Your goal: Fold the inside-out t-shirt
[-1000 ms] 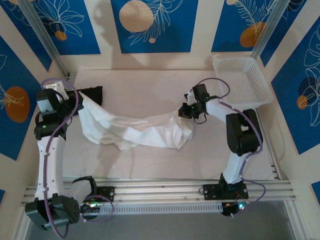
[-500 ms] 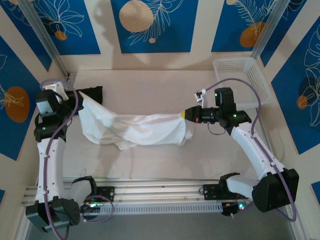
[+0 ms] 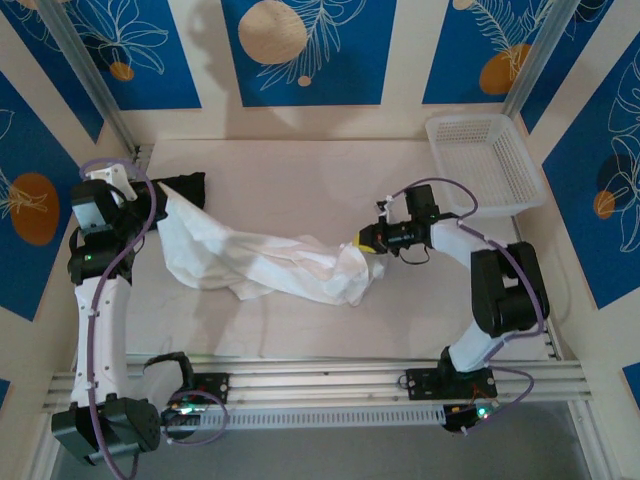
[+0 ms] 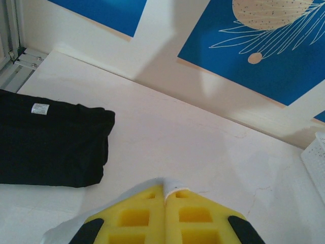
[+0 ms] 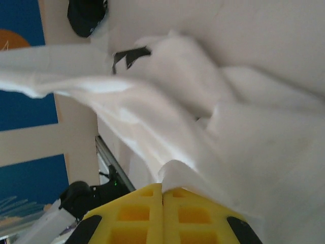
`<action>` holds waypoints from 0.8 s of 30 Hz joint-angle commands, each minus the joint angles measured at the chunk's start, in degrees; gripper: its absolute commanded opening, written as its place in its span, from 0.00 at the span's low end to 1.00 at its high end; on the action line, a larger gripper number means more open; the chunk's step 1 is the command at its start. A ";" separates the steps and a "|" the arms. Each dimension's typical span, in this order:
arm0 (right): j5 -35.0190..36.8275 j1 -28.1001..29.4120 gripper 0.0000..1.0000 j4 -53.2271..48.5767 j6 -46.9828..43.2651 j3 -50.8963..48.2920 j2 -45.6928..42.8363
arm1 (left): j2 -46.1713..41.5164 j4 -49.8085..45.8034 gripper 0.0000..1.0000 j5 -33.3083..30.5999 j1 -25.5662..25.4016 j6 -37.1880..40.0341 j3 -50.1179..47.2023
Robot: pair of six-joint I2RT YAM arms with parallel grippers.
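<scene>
The left gripper (image 4: 164,195) and right gripper (image 3: 366,238) are each pinching an edge of the white t-shirt (image 3: 270,262), which is draping across the table (image 3: 300,180) between them; they should probably be pulling apart evenly, avoiding twists

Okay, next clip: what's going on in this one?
Two arms hold a white t-shirt stretched between them over the table. The left tool is shut on one end, by a folded black garment; the right tool is shut on the other end, mid-table. The shirt sags, bunched and twisted, not yet folded.
</scene>
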 commanded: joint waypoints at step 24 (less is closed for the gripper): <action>7.12 -2.26 0.40 -3.67 -5.29 -10.88 -9.64 | -0.12 2.60 0.00 1.20 0.57 -0.15 -0.48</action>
